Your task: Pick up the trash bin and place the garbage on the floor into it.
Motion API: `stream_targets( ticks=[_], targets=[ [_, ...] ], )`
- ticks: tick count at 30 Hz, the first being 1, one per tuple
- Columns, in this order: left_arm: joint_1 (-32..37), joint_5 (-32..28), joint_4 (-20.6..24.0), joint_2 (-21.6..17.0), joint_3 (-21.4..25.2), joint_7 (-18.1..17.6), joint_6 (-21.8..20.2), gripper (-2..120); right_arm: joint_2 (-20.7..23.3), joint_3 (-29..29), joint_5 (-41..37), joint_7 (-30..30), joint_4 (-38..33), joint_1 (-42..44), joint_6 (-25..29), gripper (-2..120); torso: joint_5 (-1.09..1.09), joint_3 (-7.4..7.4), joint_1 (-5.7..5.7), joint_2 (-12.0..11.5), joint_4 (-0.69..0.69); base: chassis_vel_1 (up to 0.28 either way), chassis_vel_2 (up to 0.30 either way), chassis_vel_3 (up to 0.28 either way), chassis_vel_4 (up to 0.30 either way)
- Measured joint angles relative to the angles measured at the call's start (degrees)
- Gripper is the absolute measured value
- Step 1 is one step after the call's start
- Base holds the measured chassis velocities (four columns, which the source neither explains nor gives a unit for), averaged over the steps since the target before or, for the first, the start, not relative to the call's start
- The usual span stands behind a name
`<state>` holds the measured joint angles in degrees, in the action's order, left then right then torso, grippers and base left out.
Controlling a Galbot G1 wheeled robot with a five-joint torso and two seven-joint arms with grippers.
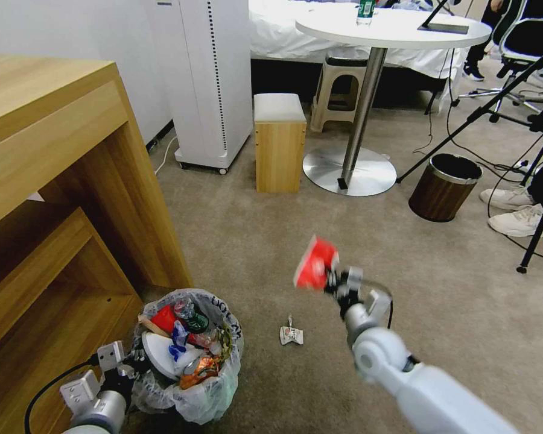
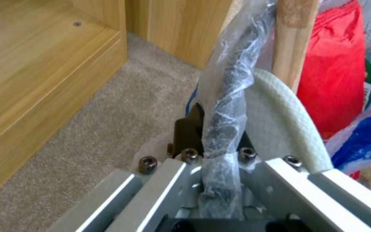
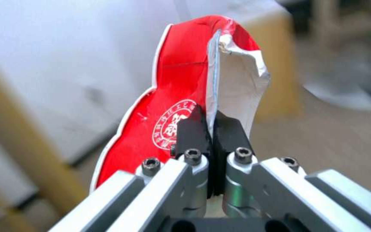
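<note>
The right pincer (image 1: 330, 278) pinches a red carton (image 1: 314, 263) above the floor (image 1: 271, 253); the left pincer (image 1: 136, 361) grips the trash bin (image 1: 211, 395) rim beside it.

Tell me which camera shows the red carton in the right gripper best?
Right wrist view: the red carton is close up, pinched between the right gripper fingers. Head view shows it small, held above the floor.
</note>
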<state>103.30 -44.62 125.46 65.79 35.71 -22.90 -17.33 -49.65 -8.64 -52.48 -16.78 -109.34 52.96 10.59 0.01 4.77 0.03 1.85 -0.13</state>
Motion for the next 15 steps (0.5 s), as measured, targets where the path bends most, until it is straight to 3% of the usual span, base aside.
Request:
stream_targets(
  ticks=[5,8,9,12,15],
  targets=[
    [0.1,0.1,0.5,0.1,-0.1,0.0,-0.1,0,3.5,-4.8,1.1,4.9,-4.0,-4.9,2.9,0,0.00,0.00,0.00,0.0,0.00,0.000,0.000,0.000,0.000],
    [0.1,0.4,0.9,0.3,-0.4,0.1,-0.2,0,6.3,-14.3,2.0,10.2,-6.1,-13.7,5.7,0,-0.03,0.00,0.00,0.0,0.00,0.000,0.000,0.000,0.000],
    [0.1,0.4,0.9,0.3,-0.4,0.1,-0.2,0,6.3,-14.3,2.0,10.2,-6.1,-13.7,5.7,0,-0.03,0.00,0.00,0.0,0.00,0.000,0.000,0.000,0.000],
    [0.2,0.8,1.4,0.8,-0.6,0.1,-0.2,0,5.9,-24.3,5.0,13.4,-4.6,-19.6,8.3,0,-0.02,0.01,0.00,0.0,0.01,0.000,0.000,0.000,0.000],
    [0.4,1.0,1.5,1.1,-0.6,0.1,-0.2,0,4.8,-27.8,6.3,13.6,-3.6,-21.1,8.4,0,-0.01,0.00,0.00,0.0,0.00,0.000,0.000,0.000,0.000]
  ],
)
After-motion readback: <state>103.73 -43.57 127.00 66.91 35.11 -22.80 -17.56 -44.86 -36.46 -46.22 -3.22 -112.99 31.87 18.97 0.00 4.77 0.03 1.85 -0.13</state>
